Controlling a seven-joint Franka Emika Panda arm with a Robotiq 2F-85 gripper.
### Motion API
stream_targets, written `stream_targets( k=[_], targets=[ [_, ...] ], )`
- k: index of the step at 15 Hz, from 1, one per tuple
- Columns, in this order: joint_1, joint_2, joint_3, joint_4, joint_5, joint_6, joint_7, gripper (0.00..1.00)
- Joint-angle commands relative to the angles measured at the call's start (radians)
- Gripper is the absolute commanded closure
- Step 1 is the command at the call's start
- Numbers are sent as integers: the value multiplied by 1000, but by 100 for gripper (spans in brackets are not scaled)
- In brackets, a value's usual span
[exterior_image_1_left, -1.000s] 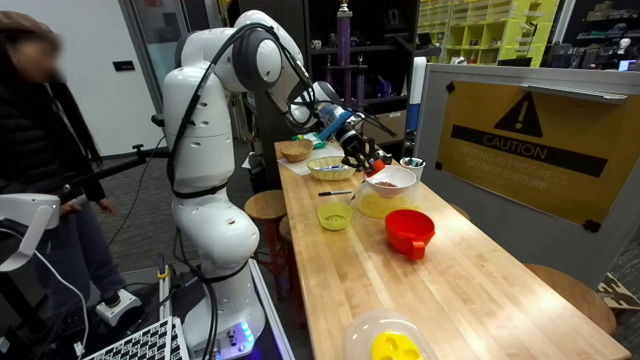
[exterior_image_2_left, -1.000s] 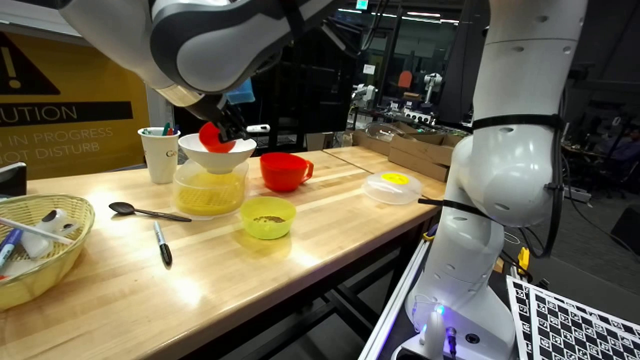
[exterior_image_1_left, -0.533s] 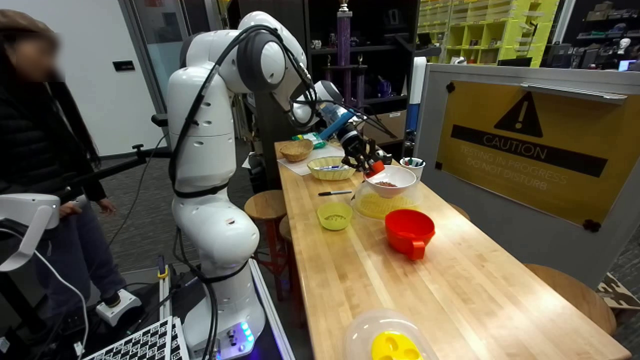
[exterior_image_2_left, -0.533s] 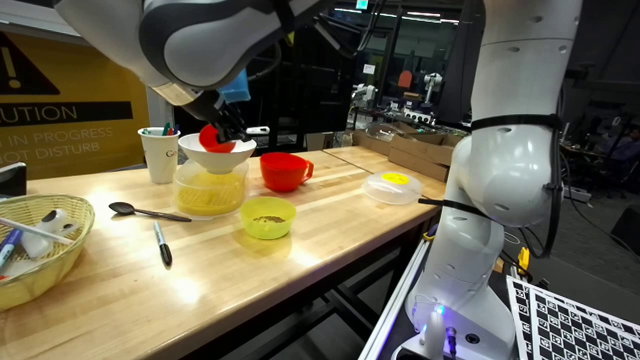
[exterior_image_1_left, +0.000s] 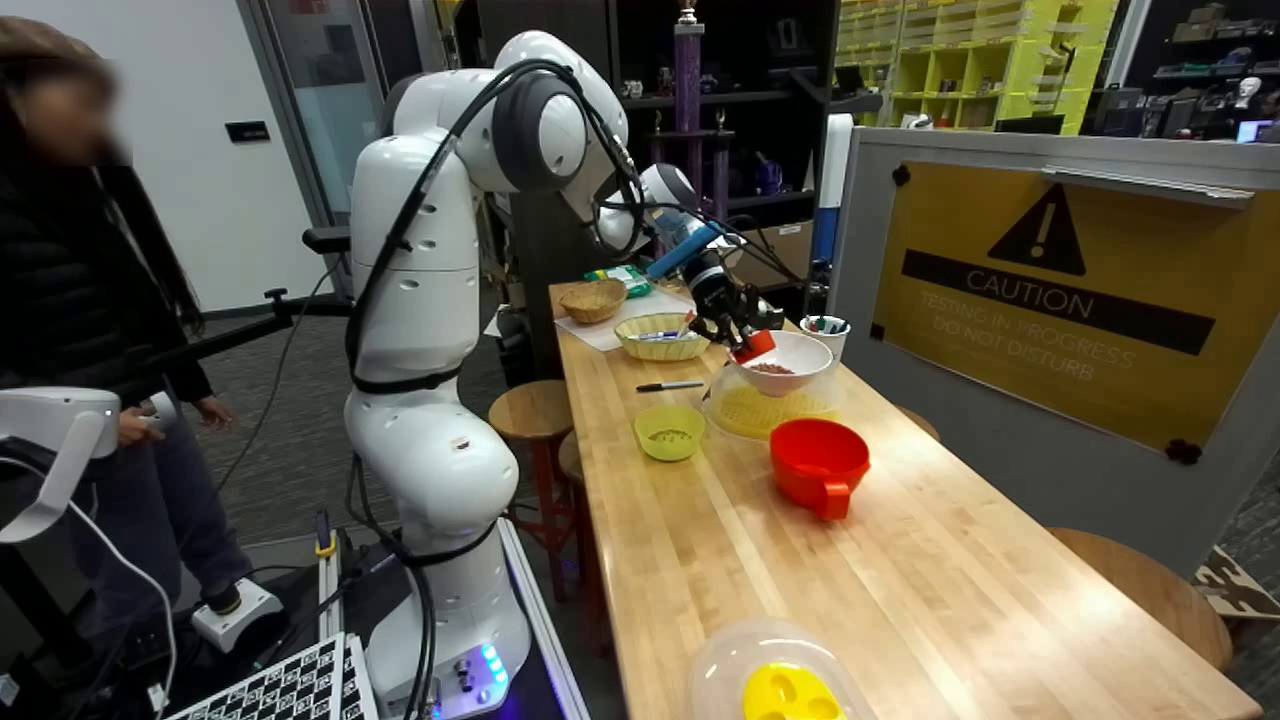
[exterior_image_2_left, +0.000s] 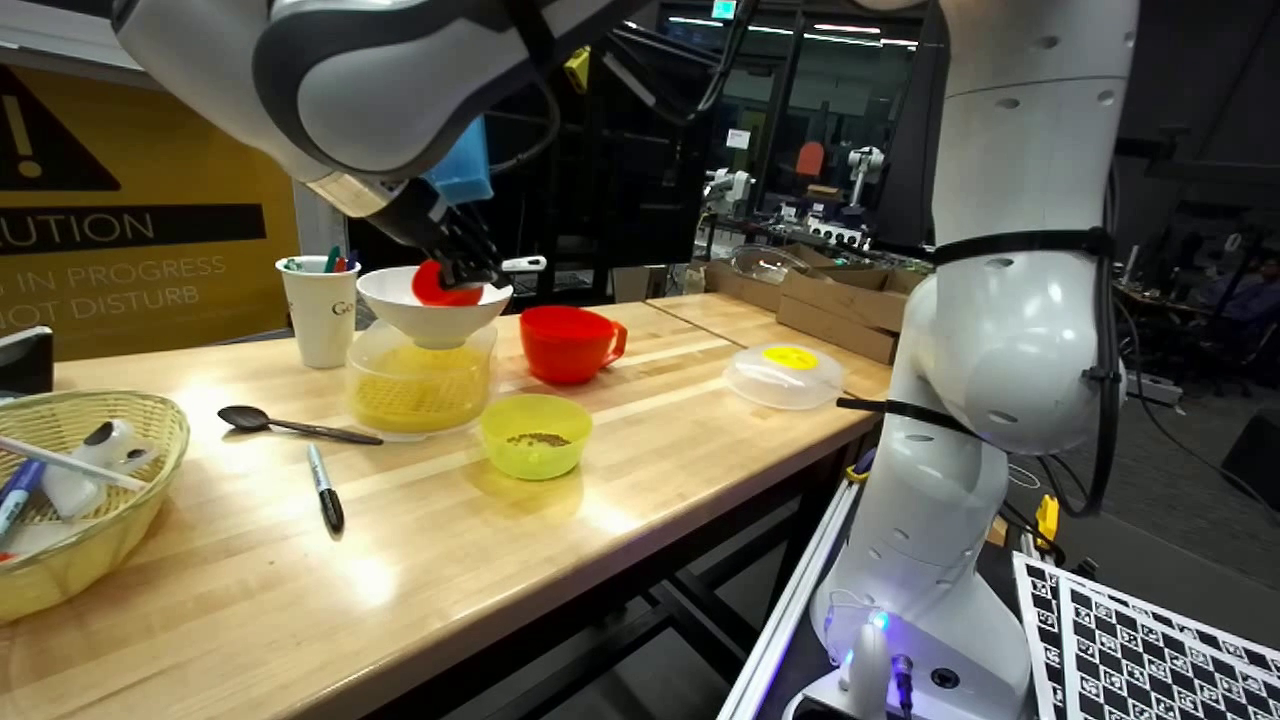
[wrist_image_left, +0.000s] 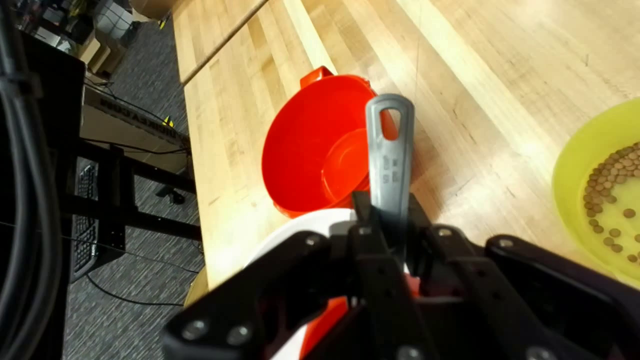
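The yellow poster (exterior_image_1_left: 1065, 310) reads "CAUTION TESTING IN PROGRESS DO NOT DISTURB" beneath an exclamation-mark triangle, the white paper cup (exterior_image_2_left: 320, 318) shows "Go", and the grey scoop handle (wrist_image_left: 390, 180) bears illegible lettering.

Patchy white glare on tabletop (exterior_image_2_left: 366, 580)

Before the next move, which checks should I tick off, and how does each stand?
1. Grip: ok, gripper clamped on the grey handle of the red scoop.
2. Scoop at the opening of the white bowl: ok in both exterior views.
3. Bowl level on clear container: ok.
4. Scoop emptied: cannot tell, inside not clearly shown.
5. Nothing loose nearby: not ok, black spoon and marker lie out.
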Motion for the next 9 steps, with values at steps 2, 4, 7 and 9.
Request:
stream_targets(
  k=[2,4,7,9],
  targets=[
    [3,45,-12,64,22,-44,-28,96],
    [5,59,-15,77,20,-48,-28,96],
    [3,82,-17,116,46,-71,-30,96],
    [1,87,-22,135,79,-93,-23,96]
  ],
)
